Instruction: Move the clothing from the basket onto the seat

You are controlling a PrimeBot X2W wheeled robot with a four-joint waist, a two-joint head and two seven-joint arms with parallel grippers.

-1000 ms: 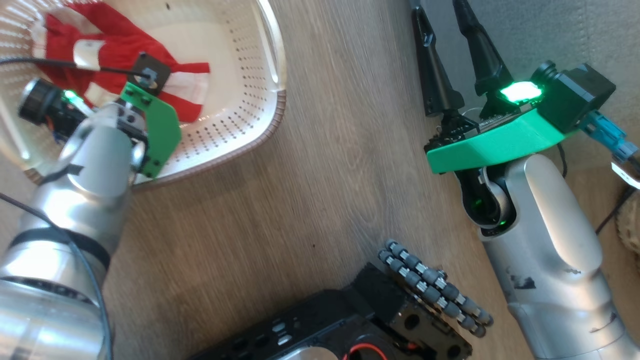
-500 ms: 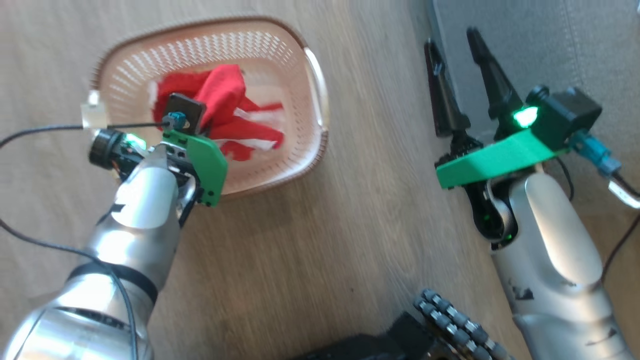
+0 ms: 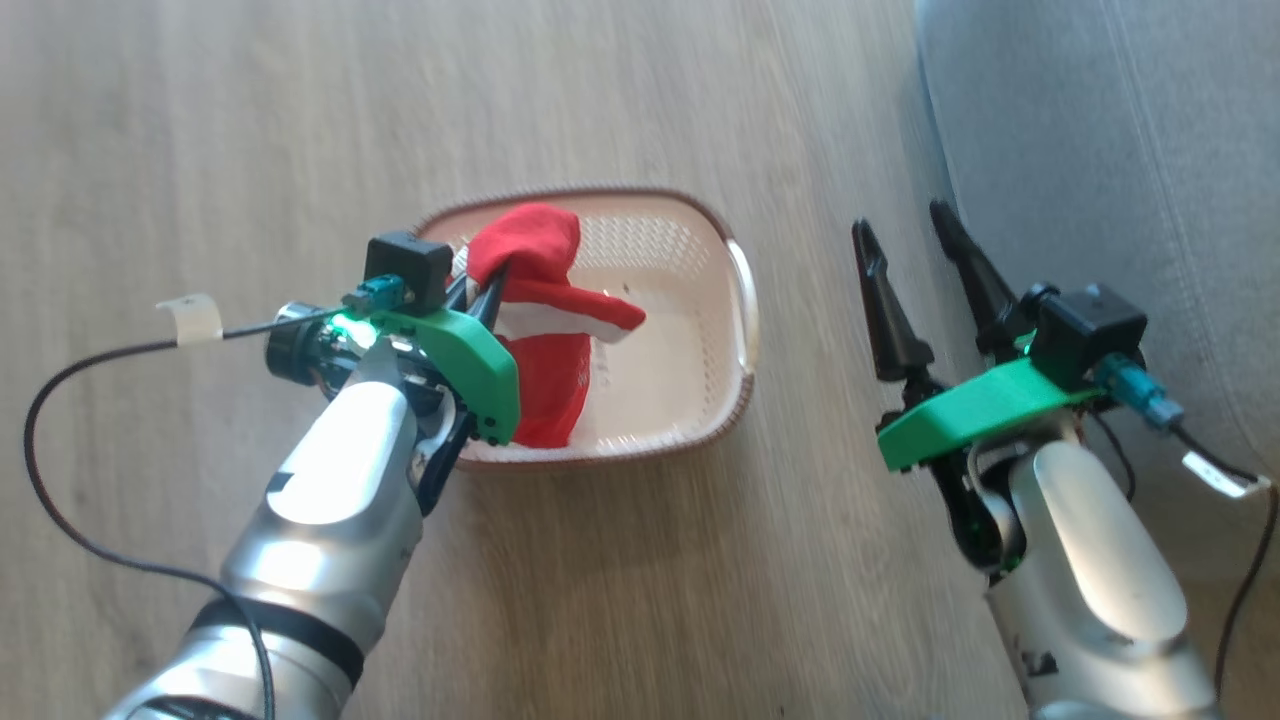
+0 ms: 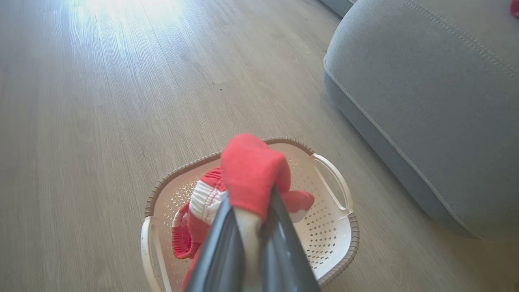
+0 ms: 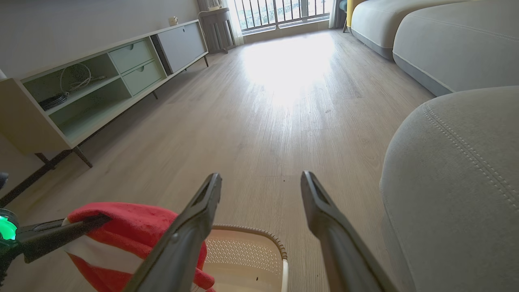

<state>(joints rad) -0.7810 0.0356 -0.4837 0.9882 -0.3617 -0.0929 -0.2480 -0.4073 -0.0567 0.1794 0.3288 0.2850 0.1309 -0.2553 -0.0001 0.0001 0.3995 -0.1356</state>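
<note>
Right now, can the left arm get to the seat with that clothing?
Probably, but not straight across: the left gripper is shut on the clothing over the basket, and the open right gripper stands between it and the seat.

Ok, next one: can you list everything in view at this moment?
clothing: one bunch, red with white, lifted above the basket, lower end in it
basket: one, cream with brown rim, on the floor
seat: one, grey, to the robot's right of the basket
floor: pale wood
cabinet: one, pale, against the wall
left gripper: fingers shut on the clothing
right gripper: fingers open, empty, beside the seat
</note>
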